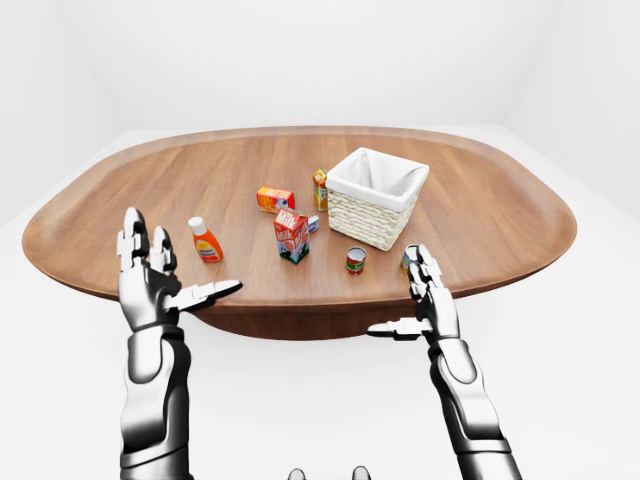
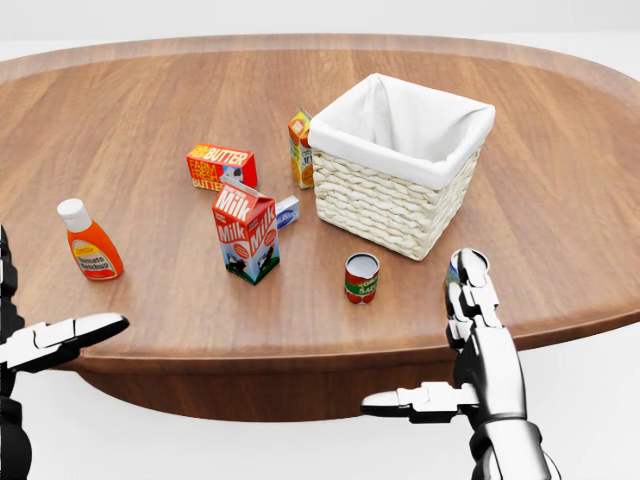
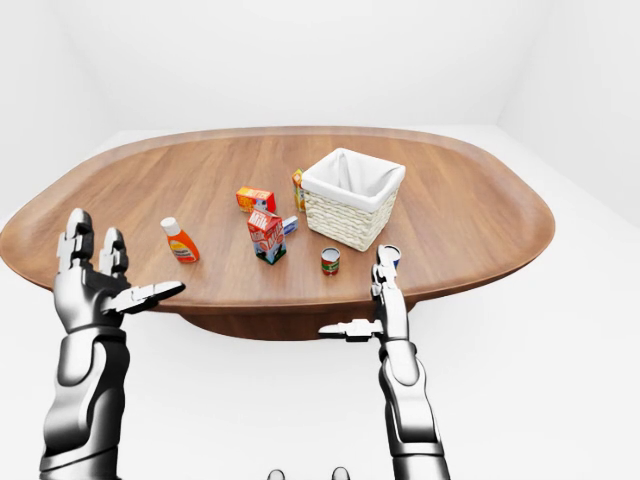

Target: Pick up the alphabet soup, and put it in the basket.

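Observation:
The tomato sauce is a small red can with a green band. It stands upright on the wooden table, just below the basket. The basket is woven with a white cloth liner, and no contents show inside it. My right hand is open at the table's near edge, to the right of and below the can, touching nothing. My left hand is open and raised off the table's left side, far from the can. Only its thumb and a thin strip of the hand and wrist show in the head view.
A milk carton stands left of the can. An orange sauce bottle is further left. A butter box and a juice carton lie beside the basket. The alphabet soup can sits behind my right fingertips.

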